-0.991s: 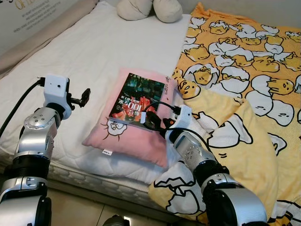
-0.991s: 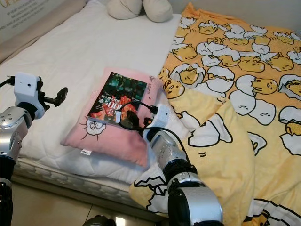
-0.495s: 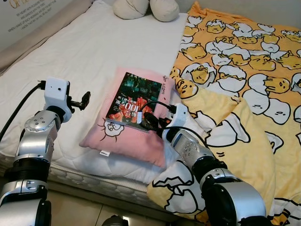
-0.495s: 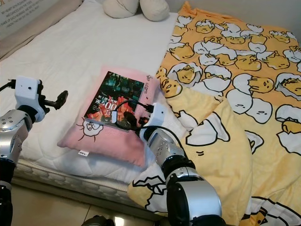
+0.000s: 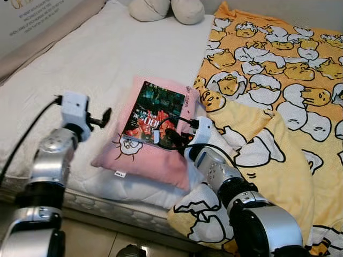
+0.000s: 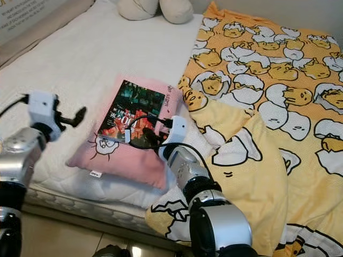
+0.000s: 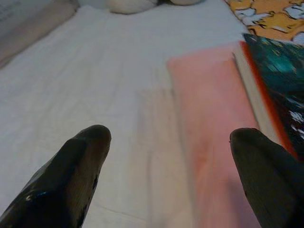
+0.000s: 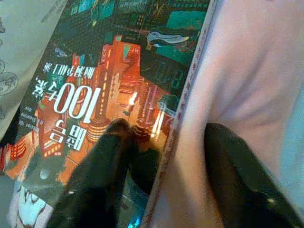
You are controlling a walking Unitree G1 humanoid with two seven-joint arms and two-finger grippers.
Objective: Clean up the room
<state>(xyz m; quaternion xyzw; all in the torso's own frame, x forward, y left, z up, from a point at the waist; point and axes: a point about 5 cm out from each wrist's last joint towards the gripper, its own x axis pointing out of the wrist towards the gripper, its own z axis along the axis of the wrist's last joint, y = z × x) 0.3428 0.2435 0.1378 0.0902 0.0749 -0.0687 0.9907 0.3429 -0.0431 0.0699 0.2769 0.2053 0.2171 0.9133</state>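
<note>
A book (image 5: 155,110) with a dark teal and red cover lies on a pink pillow (image 5: 142,158) on the bed. My right gripper (image 5: 170,136) is at the book's near right corner, open. One finger (image 8: 99,175) rests over the cover and the other over the pillow (image 8: 247,71), with the book's edge (image 8: 190,85) between them. My left gripper (image 5: 105,115) hovers open above the white mattress just left of the pillow. Its wrist view looks along the wide-apart fingers (image 7: 76,166) at the pillow's side (image 7: 209,123) and the book (image 7: 280,80).
A yellow blanket (image 5: 278,80) with egg characters covers the bed's right half and hangs over the near edge. A cream plush toy (image 5: 169,9) sits at the head. The white mattress (image 5: 96,59) stretches left, and tiled floor (image 5: 91,241) lies below the bed edge.
My left arm has swung right, bringing its gripper closer to the pillow. The right gripper has crept a little further onto the book's corner. The book lies where it was.
</note>
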